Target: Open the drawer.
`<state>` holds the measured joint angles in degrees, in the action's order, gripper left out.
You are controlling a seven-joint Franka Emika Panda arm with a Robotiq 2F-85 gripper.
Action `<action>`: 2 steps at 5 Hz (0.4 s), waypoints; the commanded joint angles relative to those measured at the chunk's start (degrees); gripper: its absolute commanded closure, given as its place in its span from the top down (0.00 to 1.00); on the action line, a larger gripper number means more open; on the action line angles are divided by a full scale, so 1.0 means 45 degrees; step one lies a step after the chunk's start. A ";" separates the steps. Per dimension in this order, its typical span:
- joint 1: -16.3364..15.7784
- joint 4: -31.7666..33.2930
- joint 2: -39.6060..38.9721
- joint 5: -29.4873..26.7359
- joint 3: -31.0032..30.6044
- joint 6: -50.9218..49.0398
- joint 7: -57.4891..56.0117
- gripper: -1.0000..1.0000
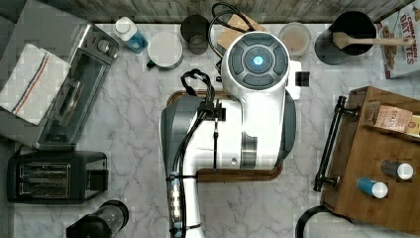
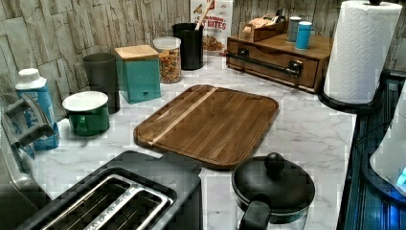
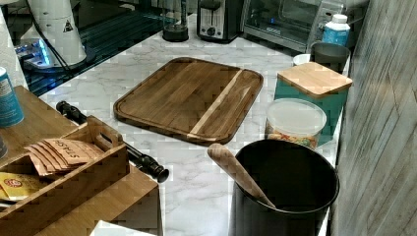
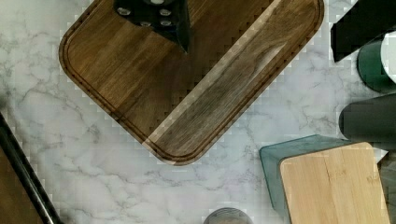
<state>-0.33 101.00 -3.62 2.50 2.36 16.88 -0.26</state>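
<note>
At the top view's right edge of the bench [image 1: 129,124] I see the cabinet [image 1: 381,163], with the drawer [image 2: 273,62] set in its front and flush with the frame, so closed. Its black bar handle [image 1: 331,144] runs along the front, standing clear of the panel on two posts.

On the cabinet top: two cans [image 1: 372,187] near the front, and a wooden tray [image 3: 64,182] holding packets [image 3: 59,152].

The arm [image 1: 233,124] hangs over the board [image 2: 208,122], which lies flat mid-bench, well apart from the drawer. In the wrist view I see the claw [image 4: 156,16] as a dark mass above the board; I cannot tell how its fingers stand. It holds nothing I can make out and touches nothing.

Along the back wall, in the left view from left to right:
- blue bottle [image 2: 36,108]
- green bowl with white lid [image 2: 88,112]
- dark cup [image 2: 101,76]
- teal box with wooden lid [image 2: 139,72]
- pasta jar [image 2: 168,60]
- black crock [image 2: 192,45] with a wooden spoon [image 2: 205,14]
- cereal box [image 2: 218,26]

Toaster [image 2: 119,196] and a black-lidded pot [image 2: 273,189] sit at the left view's near edge; paper towel roll [image 2: 361,50] just beside the cabinet.
</note>
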 commanded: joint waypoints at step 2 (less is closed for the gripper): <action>0.1766 0.1902 0.0784 0.0498 0.1597 0.1671 -0.5845 1.00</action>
<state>1.73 109.72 -2.87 3.21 5.57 23.54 -23.78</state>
